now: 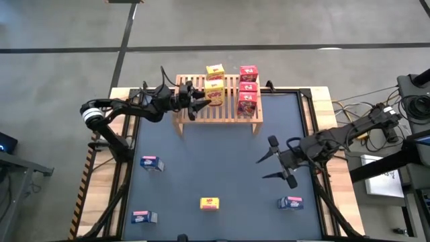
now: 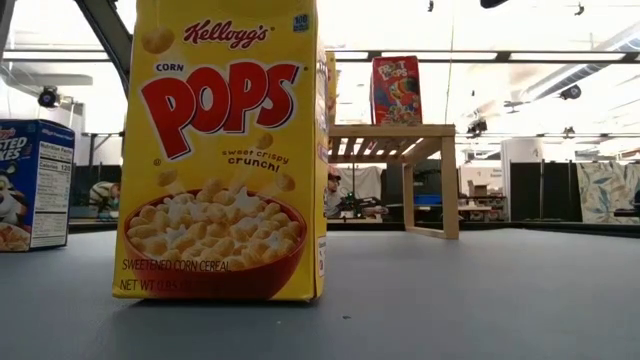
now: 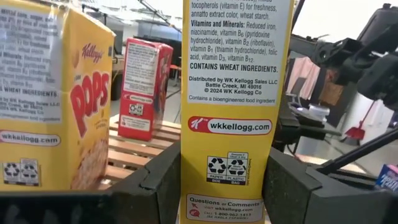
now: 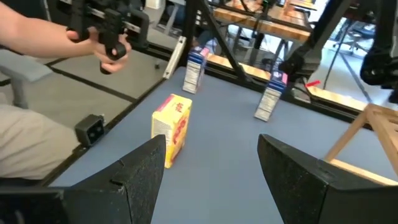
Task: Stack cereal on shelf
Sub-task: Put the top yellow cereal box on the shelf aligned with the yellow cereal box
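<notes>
The left gripper (image 1: 200, 102) reaches over the left part of the shelf (image 1: 201, 113) at the far edge of the counter (image 1: 222, 161), its fingers clenched on the sides of a yellow cereal box (image 3: 233, 112) held upright just above the slats. Just beside it on the shelf stands a second yellow box (image 1: 215, 70), and farther right a row of three red boxes (image 1: 248, 89) fills the right part of the rack, leaving bare slats along the near edge. The right gripper (image 1: 277, 160) hovers over the open middle-right of the counter with its fingers spread wide and nothing between them. The dark surface between shelf and near edge is mostly open: one blue box (image 1: 152, 163) lies at the left, another blue box (image 1: 144, 217) at the near-left corner, a third yellow box (image 1: 209, 203) near the front centre and a blue box (image 1: 290, 202) at the near right, all well apart. In the right wrist view a person's hand (image 4: 99, 46) holds a dark device beyond the counter's edge.
</notes>
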